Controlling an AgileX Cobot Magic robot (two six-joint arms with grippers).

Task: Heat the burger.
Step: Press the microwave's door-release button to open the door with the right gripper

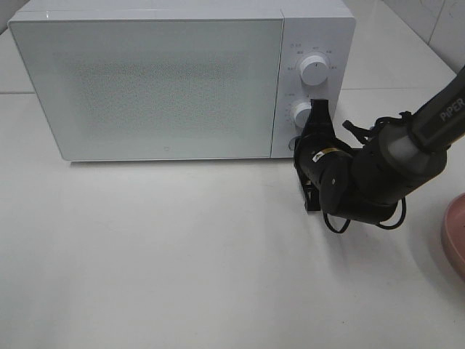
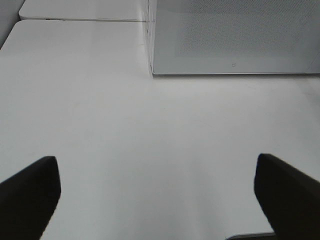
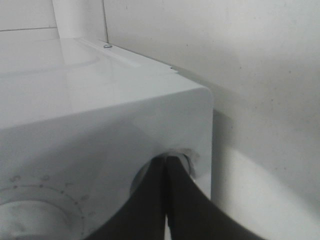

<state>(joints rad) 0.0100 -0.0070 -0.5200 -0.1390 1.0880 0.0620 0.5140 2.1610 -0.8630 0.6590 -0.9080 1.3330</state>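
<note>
I cannot tell where the burger is or how it looks: none of my three feeds shows it.

On the high camera, the white microwave (image 1: pixel 145 80) fills the 10 to 1 o'clock part of the picture. Its frosted, speckled door (image 1: pixel 145 87) is closed flush. The control strip at its right end carries an upper knob (image 1: pixel 314 71) and a lower knob (image 1: pixel 301 113).

My right gripper (image 1: pixel 319 109) sits at about 2 o'clock from centre, with its black fingers pressed together and nothing between them. The tips are right up against the control strip, just beside the lower knob. I cannot tell whether they actually touch it. The right wrist feed confirms the fingers (image 3: pixel 150 200) meet in a single seam, with a dial's tick marks close by on the white panel.

My left gripper (image 2: pixel 157 175) is spread wide. One dark finger (image 2: pixel 30 190) and the other (image 2: pixel 285 195) are well apart, with only bare table between them. It faces the microwave's lower front corner from well back.

The table (image 1: pixel 182 254) is plain matte white. A sliver of a pink plate (image 1: pixel 454 233) shows at the edge at 4 o'clock, and I cannot see its top. Pale wall tiles (image 1: pixel 436 22) show at 1 o'clock.
</note>
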